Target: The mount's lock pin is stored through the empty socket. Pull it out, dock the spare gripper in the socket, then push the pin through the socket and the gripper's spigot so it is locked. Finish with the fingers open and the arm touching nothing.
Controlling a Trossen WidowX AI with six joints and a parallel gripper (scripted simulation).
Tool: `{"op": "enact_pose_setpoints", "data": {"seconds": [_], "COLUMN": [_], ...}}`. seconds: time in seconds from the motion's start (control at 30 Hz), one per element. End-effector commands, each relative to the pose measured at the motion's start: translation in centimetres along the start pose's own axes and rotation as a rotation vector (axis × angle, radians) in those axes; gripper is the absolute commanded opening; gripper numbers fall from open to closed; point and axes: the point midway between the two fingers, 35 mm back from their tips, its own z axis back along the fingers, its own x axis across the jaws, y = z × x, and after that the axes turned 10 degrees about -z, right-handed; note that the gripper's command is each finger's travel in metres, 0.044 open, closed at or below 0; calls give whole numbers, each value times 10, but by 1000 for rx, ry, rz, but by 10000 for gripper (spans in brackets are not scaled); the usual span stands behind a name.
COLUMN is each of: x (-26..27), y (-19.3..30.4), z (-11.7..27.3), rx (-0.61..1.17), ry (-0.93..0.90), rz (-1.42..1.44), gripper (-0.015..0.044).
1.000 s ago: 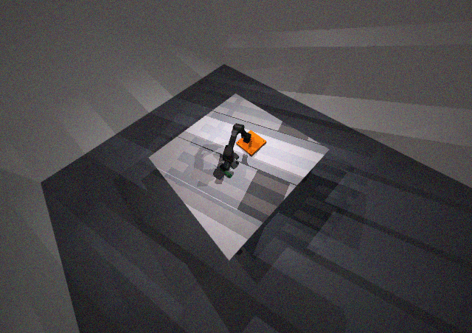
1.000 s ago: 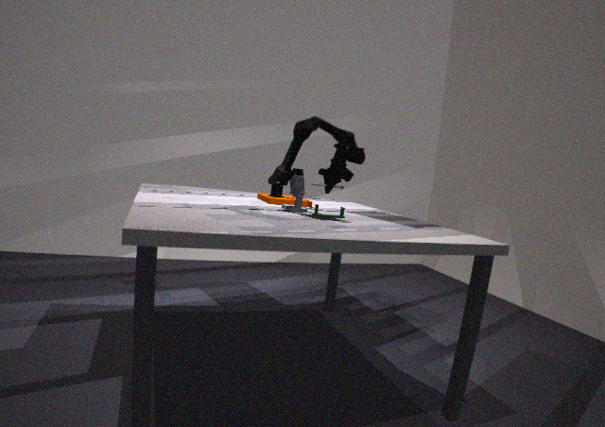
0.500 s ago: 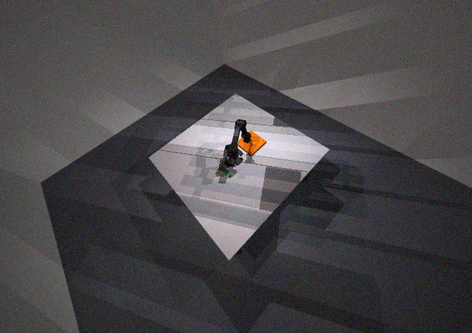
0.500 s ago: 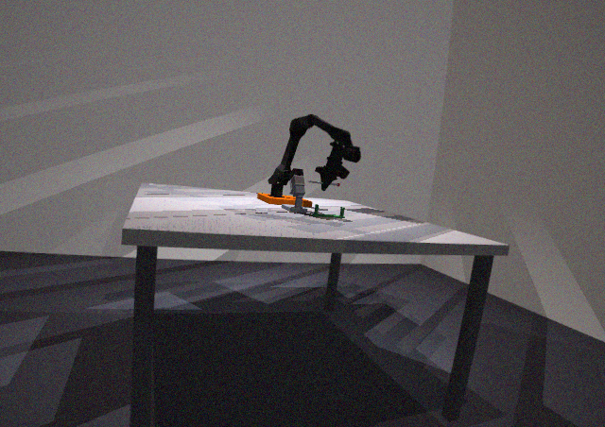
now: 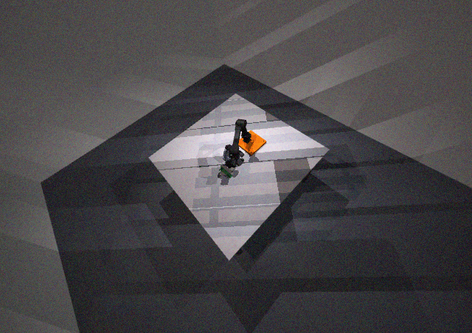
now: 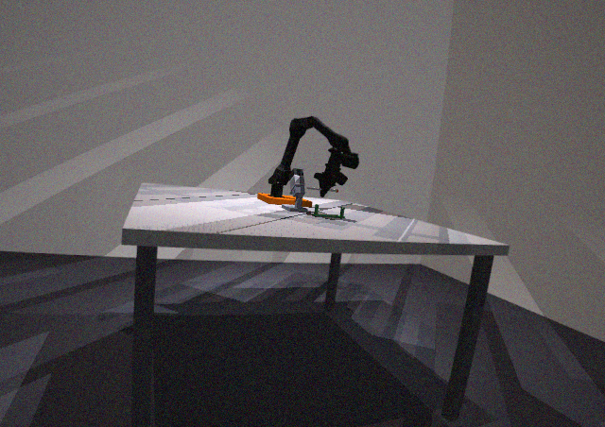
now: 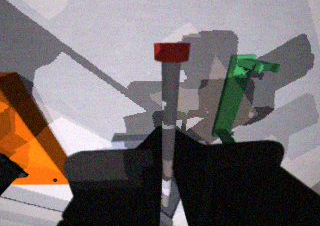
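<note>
- One slim grey pin (image 6: 314,188) (image 7: 170,93) with a red head (image 6: 337,190) (image 7: 171,52), held above the counter (image 5: 213,216) (image 6: 219,239) (image 7: 110,16), at the wrist view's centre.
- The pincer (image 5: 233,158) (image 6: 322,193) (image 7: 163,130) is pinching its shaft.
- Likely light, stiff and sturdy; smooth metal might swivel or slide.
- Best grip: mid-shaft, squarely across, leaving the tip free for the socket.

Exterior view: base plate (image 5: 258,144) (image 6: 269,199) (image 7: 47,161), upright stand (image 6: 297,188), low bracket (image 5: 226,172) (image 6: 329,215) (image 7: 231,101) on table (image 5: 228,230) (image 6: 312,243) (image 7: 115,11). From stand, plate 10 o'clock, bracket 4 o'clock.
</note>
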Motion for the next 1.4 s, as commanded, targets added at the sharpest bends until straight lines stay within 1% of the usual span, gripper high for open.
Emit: {"op": "enact_pose_setpoints", "data": {"seconds": [0.0, 0.13, 1.37], "x": [3, 4, -1], "y": [-4, -5, 20], "z": [-17, -24, -26], "rx": [1, 0, 0], "ry": [-9, -7, -11], "rz": [-3, -5, -5], "gripper": [0, 0, 0]}}
